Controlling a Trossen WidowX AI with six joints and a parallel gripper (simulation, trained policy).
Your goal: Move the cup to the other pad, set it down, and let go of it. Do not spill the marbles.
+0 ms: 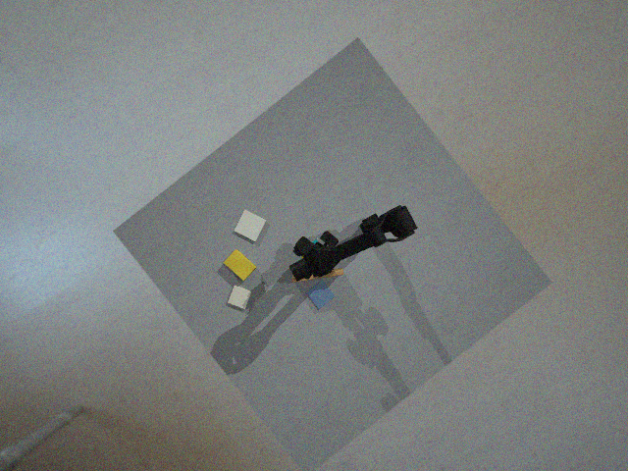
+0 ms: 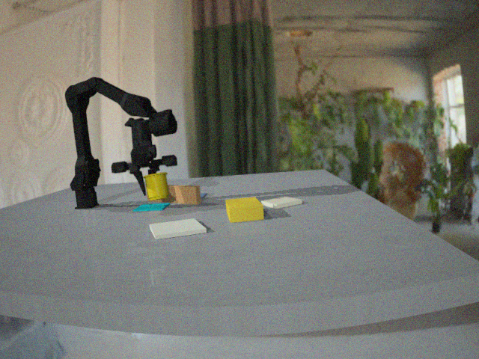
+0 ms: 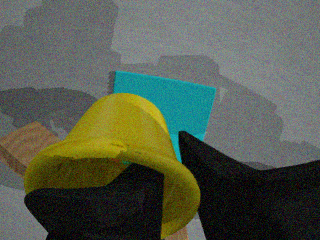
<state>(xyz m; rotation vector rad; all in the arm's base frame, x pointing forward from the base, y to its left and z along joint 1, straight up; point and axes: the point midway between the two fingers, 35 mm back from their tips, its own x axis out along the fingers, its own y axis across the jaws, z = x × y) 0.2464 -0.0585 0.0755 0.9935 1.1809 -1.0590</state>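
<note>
The yellow cup [image 2: 156, 187] [image 3: 122, 122] hangs a little above the table, nearly upright with a slight tilt. My gripper [image 2: 146, 182] [image 3: 170, 137] is shut on its wall, one finger inside the cup and one outside. The cyan pad [image 2: 151, 207] [image 3: 187, 105] lies flat under and beside the cup; in the wrist view the cup covers its lower left part. The blue pad [image 1: 321, 297] [image 2: 203, 195] lies on the far side of the wooden bar. The marbles cannot be made out; a finger and the rim hide most of the cup's inside.
The wooden bar [image 1: 334, 274] [image 2: 188, 194] [image 3: 31, 144] stands between the two pads, close beside the cup. A yellow block [image 1: 239, 264] [image 2: 244, 209] and two white tiles, a larger one [image 1: 249, 225] [image 2: 177, 228] and a smaller one [image 1: 238, 296] [image 2: 282, 202], lie farther from the arm.
</note>
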